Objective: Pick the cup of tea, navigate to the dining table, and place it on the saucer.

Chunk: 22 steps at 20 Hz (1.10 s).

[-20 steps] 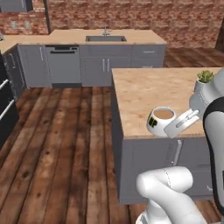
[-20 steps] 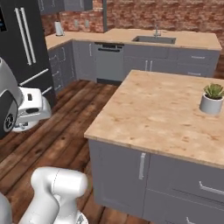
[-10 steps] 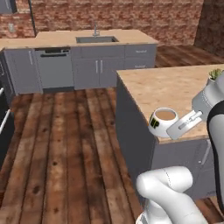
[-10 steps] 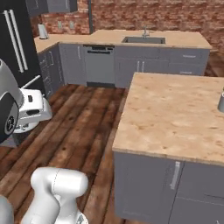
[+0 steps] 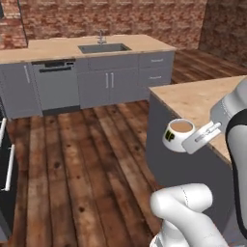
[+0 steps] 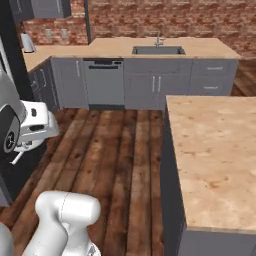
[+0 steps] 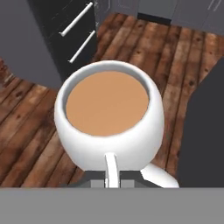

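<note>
Left base view: the gripper is holding the cup of tea by its handle, jaws closed on it. The cup is hanging upright in the air, level with the edge of the nearer wood-topped counter and just in front of that counter's grey side, above the plank floor. The black patch with yellow letters is facing left. The kitchen counter with its inset sink and faucet is standing well apart, along the brick wall.

Right base view: the kitchen counter with the sink is running across the far side; the wood-topped counter is occupying the right.

Hand view: the cup of tea is sitting full of light brown liquid, its handle clamped at the bottom edge, over the plank floor.
</note>
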Motion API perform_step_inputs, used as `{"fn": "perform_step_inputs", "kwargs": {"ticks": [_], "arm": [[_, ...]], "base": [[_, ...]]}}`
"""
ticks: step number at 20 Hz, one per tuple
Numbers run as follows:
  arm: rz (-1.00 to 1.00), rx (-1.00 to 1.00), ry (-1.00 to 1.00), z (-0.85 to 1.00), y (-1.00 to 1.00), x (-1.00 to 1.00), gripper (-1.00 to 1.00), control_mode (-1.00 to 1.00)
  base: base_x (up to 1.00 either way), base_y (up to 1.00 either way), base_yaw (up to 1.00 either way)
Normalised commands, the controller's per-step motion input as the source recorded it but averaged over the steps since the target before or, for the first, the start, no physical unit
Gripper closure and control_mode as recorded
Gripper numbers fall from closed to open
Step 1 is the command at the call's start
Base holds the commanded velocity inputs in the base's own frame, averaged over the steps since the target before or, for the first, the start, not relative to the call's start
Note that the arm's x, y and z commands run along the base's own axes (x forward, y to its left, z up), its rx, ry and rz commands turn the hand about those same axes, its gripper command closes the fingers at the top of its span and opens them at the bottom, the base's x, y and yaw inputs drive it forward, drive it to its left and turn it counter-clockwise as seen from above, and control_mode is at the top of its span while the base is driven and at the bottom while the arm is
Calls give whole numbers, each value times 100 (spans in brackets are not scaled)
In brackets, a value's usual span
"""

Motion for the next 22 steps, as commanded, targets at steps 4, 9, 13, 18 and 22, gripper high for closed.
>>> {"fn": "perform_step_inputs", "kwargs": {"ticks": [4,9,13,18,22], "arm": [[0,0,0,0,0,0,100,100],[0,0,0,0,0,0,100,100],[0,0,0,0,0,0,100,100],[0,0,0,0,0,0,100,100],[0,0,0,0,0,0,100,100]], "base": [[100,97,-23],[100,87,-24],[100,57,-18],[100,52,-22],[100,16,-26]]}}
